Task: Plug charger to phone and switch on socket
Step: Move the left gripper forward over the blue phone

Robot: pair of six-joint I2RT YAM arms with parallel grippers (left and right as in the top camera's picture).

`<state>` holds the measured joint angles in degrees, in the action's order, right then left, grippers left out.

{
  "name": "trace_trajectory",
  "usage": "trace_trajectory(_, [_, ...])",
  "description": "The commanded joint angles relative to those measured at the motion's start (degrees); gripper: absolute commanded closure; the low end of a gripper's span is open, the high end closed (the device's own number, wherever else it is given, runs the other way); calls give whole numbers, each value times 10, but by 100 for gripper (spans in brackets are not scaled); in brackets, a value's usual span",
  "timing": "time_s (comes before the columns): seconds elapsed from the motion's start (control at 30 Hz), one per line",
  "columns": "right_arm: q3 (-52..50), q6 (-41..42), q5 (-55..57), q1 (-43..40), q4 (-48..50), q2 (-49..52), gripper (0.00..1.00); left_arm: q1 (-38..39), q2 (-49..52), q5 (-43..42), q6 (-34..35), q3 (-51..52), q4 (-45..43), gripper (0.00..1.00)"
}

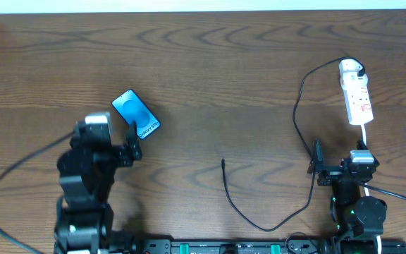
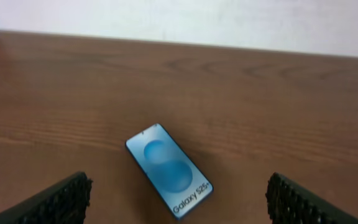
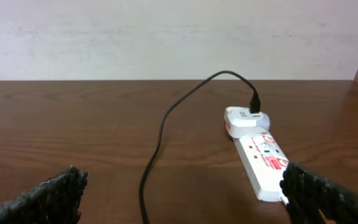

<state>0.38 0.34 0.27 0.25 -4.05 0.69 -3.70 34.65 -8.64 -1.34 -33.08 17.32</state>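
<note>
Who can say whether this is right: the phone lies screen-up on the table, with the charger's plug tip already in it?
Wrong in one point. The phone does lie screen-up on the table, but the plug tip of the charger lies loose on the wood, well apart from it, as the overhead view shows.
</note>
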Motion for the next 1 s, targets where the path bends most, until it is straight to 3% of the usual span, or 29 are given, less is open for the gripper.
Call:
trace_trajectory(0.0, [-1,-8,7,4,-2,-4,1,-3,83,5,17,-96,46,10])
trace_trajectory(0.17, [-1,-8,7,4,-2,-4,1,-3,187,5,19,-210,132,10])
trace_trajectory(0.4, [-1,-8,7,4,-2,-4,1,-3,320,7,95,-373,254,10])
trace_trajectory(0.53, [-1,-8,7,4,-2,-4,1,-3,404,3,98,-476,347,10])
trace_trajectory(0.87, [-1,-8,7,4,-2,-4,1,-3,439,3,98,-497,366,10])
trace_trajectory(0.9, [-1,-8,7,4,-2,-4,1,-3,439,3,98,-496,367,44])
trace_trajectory(0.93, [-1,-8,7,4,-2,-4,1,-3,439,3,98,-496,367,66])
trace_trajectory(0.97, [-1,-8,7,4,-2,-4,1,-3,439,3,98,-496,367,72])
